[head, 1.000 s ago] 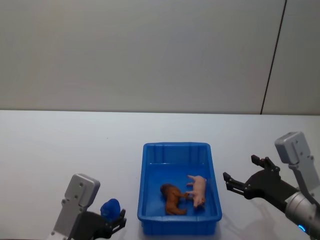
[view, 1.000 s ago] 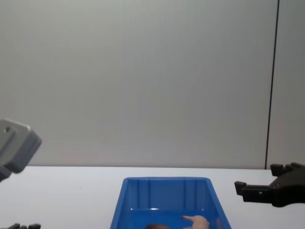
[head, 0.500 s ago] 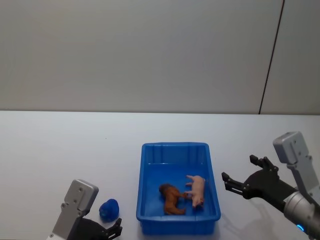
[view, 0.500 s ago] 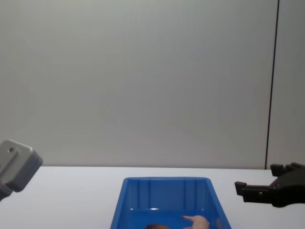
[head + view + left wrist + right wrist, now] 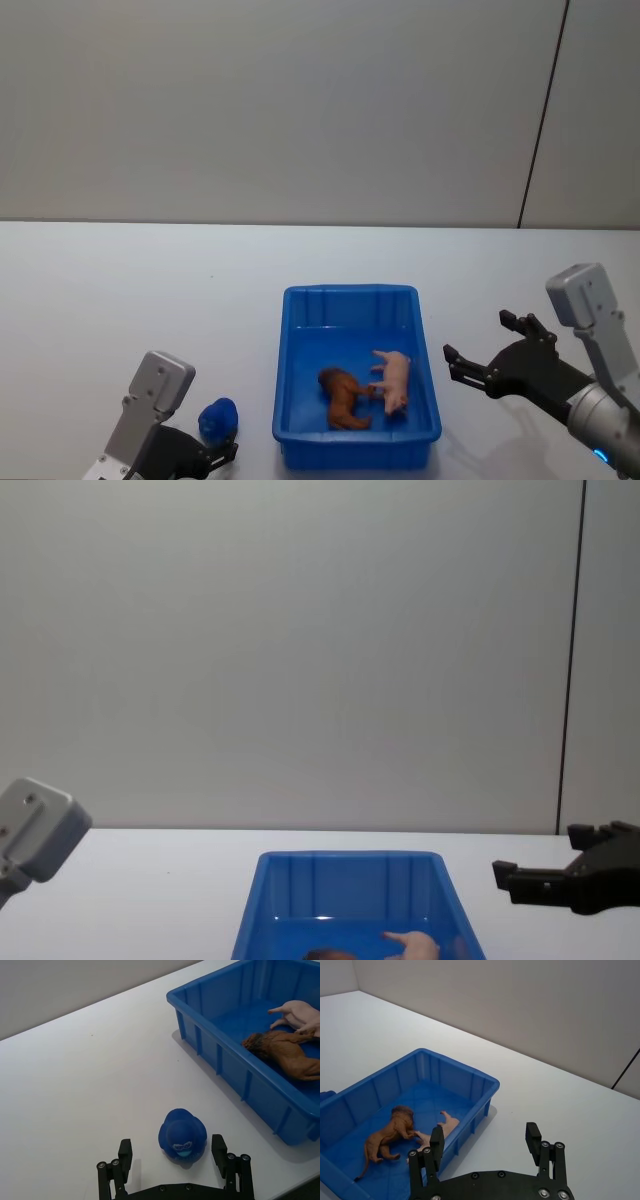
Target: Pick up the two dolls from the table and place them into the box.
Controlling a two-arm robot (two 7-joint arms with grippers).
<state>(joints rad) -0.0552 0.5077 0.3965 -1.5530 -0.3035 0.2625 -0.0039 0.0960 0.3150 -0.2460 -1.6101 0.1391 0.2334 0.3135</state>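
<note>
— What sits near your box [image 5: 358, 298]?

— A small blue duck [image 5: 182, 1134] on the table [image 5: 150, 290], just left of the box, between the spread fingers [image 5: 220, 1150] of your left gripper [image 5: 173, 1162], untouched.

— And inside it?

— A brown lion figure [image 5: 343, 395] and a pink pig figure [image 5: 392, 378], touching. Your right gripper [image 5: 486, 353] hovers released over the table just right of the box.

box [image 5: 298, 362]: bright blue | lion figure [image 5: 344, 396]: brown | pig figure [image 5: 392, 378]: pale pink | table [image 5: 130, 300]: white
</note>
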